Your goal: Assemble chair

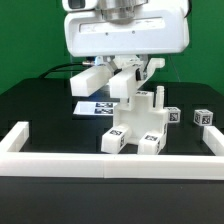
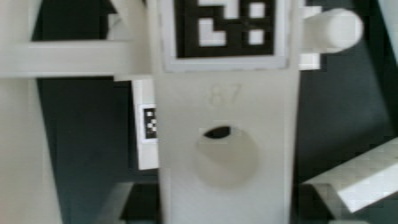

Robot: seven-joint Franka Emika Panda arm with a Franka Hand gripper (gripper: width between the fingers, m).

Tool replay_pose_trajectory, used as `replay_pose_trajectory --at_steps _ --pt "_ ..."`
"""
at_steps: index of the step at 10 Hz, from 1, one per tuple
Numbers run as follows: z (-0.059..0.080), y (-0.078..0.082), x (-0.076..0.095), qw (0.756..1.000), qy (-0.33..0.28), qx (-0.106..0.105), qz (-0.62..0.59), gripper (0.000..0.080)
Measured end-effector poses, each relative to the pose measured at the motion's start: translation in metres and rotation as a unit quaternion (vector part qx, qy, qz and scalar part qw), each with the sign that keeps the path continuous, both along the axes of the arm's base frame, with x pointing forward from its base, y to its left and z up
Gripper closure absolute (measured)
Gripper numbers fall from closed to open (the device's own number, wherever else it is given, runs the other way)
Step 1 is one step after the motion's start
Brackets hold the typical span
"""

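Black table; rail fronts chair parts.

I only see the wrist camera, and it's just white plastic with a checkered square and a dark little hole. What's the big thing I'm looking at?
Observer: It looks like a partly joined white chair piece, held in the gripper above the black table.
Operator: Are there any loose bits?
Observer: Yes, a small tagged block and a second block sit apart from it, toward the exterior view's right.
Operator: Is there anything at the table's edge?
Observer: A low white border rail runs along the front edge.
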State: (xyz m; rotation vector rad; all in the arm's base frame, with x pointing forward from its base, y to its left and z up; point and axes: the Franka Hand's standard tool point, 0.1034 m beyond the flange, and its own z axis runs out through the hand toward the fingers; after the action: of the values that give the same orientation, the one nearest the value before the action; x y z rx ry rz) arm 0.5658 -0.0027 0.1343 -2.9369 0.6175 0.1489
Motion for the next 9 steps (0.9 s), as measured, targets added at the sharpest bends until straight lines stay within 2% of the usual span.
replay_pose_trajectory --at_steps 2,4,6,9 --pt "0.004 0.019 0.005 1.0 -0.002 -0.001 -0.005 0.0509" --pt "0.002 0.032 0.004 1.0 -0.002 -0.003 -0.003 0.0509" --pt "0.0 0.031 0.004 1.0 -0.001 -0.003 -0.004 0.0509" --pt "-0.005 0.037 0.005 1.0 -0.004 -0.006 0.0 0.0509"
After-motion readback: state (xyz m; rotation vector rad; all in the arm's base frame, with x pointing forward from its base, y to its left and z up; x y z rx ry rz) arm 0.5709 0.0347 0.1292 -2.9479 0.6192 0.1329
